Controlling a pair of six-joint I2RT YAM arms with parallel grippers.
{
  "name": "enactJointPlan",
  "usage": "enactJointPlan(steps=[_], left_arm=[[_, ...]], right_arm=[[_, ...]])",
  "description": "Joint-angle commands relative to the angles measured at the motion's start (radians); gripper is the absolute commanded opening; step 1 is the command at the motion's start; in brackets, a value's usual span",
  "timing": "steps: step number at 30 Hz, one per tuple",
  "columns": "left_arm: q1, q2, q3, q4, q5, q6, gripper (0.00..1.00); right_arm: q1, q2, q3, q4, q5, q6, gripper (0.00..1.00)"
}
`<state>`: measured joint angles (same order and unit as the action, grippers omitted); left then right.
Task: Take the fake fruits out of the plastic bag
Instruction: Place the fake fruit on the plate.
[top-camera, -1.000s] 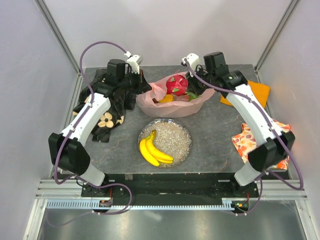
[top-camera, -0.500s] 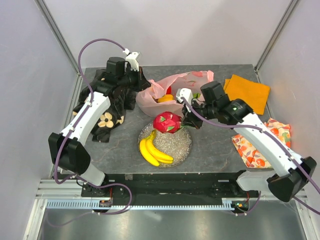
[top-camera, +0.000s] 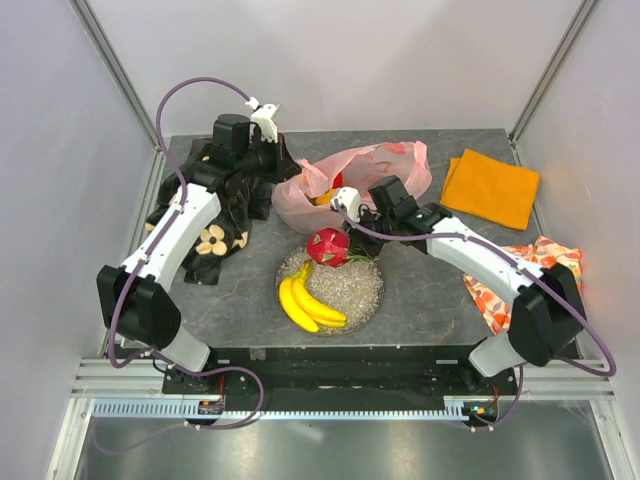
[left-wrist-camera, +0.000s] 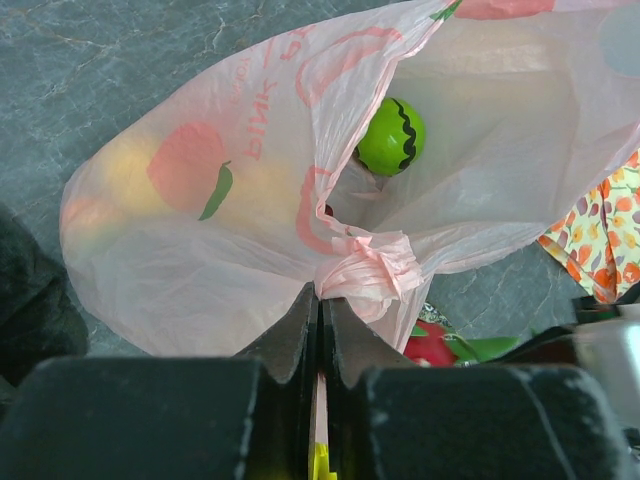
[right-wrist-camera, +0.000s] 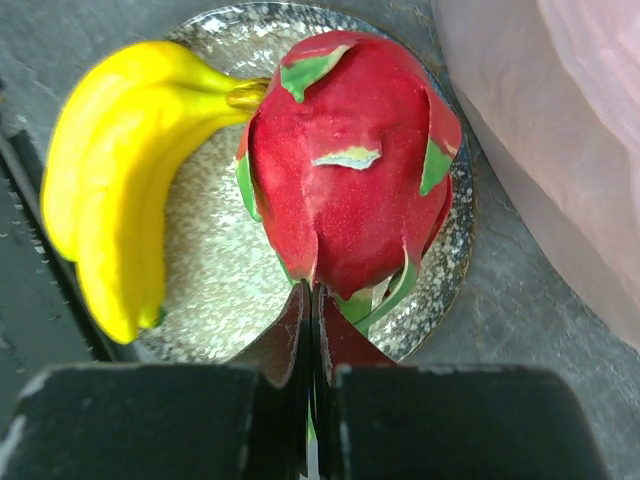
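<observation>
The pink plastic bag (top-camera: 355, 185) lies at the back middle, mouth open. My left gripper (top-camera: 285, 176) is shut on its bunched handle (left-wrist-camera: 365, 272) at the bag's left end. Inside the bag I see a green ball (left-wrist-camera: 392, 136) and an orange piece (top-camera: 325, 198). My right gripper (top-camera: 350, 232) is shut on a green leaf at the base of the red dragon fruit (right-wrist-camera: 345, 160), which hangs over the far edge of the glitter plate (top-camera: 362, 292). A yellow banana bunch (top-camera: 305, 298) lies on the plate's left side.
A dark flowered cloth (top-camera: 210, 225) lies under the left arm. An orange cloth (top-camera: 490, 187) sits at the back right, and a red-orange floral cloth (top-camera: 520, 285) at the right edge. Metal frame posts stand at the table's back corners.
My right gripper lifted the dragon fruit out of the bag and carried it toward me, over the plate. The bag's right side has sprung up. The left arm barely moved.
</observation>
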<state>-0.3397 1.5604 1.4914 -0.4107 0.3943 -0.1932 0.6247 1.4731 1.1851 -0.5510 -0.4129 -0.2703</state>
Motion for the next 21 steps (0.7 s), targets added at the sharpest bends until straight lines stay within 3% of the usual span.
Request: enactJointPlan(steps=[1,6,21], left_arm=[[0.002,-0.017,0.038,0.023,-0.005,0.018,0.08],[0.001,-0.014,0.036,0.001,-0.009,0.044,0.08],[0.001,-0.023,0.009,-0.023,-0.017,0.077,0.08]], right_arm=[[0.004,0.062,-0.03,0.147,-0.018,-0.087,0.0],[0.004,0.119,-0.047,0.221,-0.05,-0.141,0.0],[0.023,0.26,0.008,0.218,-0.086,-0.188,0.07]])
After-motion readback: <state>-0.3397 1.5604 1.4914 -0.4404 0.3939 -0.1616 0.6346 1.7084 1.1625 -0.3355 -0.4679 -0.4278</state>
